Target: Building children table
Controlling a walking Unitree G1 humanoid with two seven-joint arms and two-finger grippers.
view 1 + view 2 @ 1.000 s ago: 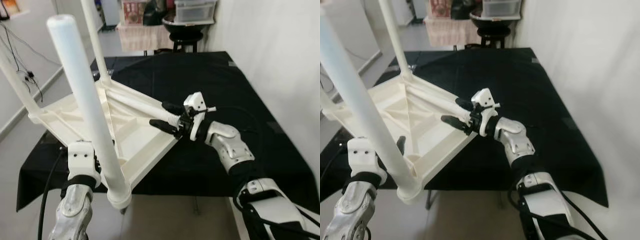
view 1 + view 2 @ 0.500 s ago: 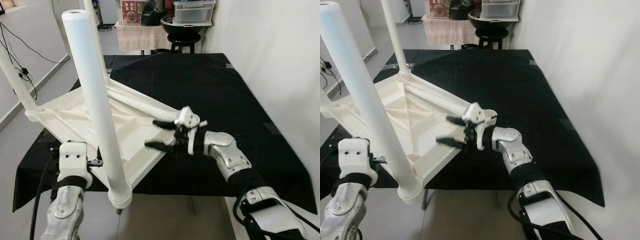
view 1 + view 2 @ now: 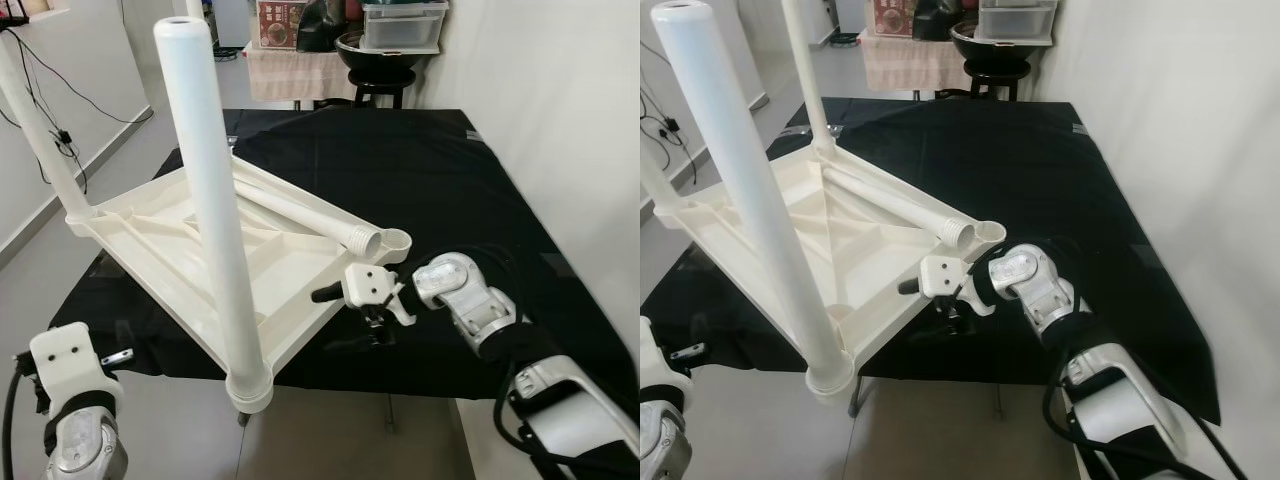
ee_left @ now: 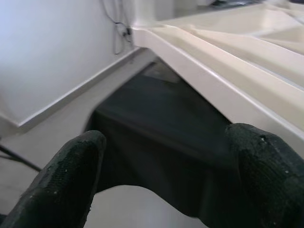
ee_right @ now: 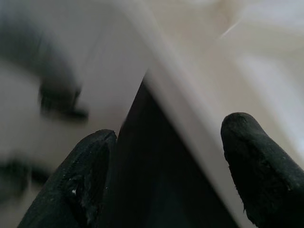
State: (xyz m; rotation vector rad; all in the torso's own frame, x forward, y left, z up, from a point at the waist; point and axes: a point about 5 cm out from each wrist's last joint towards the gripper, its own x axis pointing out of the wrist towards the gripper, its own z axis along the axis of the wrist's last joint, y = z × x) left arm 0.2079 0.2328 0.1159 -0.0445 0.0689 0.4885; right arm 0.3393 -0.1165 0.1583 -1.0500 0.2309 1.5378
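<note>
White tabletop (image 3: 250, 265) lay upside down and tilted on the black-covered table (image 3: 450, 180), toward its left side, with the near corner overhanging the table's near edge. Three legs stood fitted: one thick in the foreground at the near corner (image 3: 215, 200), one at the far left (image 3: 40, 140), one at the far corner (image 3: 805, 70). A loose leg (image 3: 300, 212) lay across the underside ribs, its threaded end pointing at the empty socket (image 3: 395, 241) on the tabletop's right corner, just beside it.

Right gripper (image 3: 352, 320) sat below that corner, at the tabletop's right-hand edge near the table's near edge. Fingers spread apart, holding nothing; the right wrist view showed both fingers (image 5: 85, 175) wide with the tabletop's edge running between them, blurred.

Left gripper (image 4: 175, 180) hung low off the table's near-left corner, beside the cloth. Its fingers (image 4: 66, 175) were also apart and empty, with the tabletop's rim above them.

Beyond the far edge: a black stool (image 3: 378, 75), a draped stand (image 3: 290, 70) and a clear bin (image 3: 403, 25). Cables (image 3: 60, 130) ran along the left wall.
</note>
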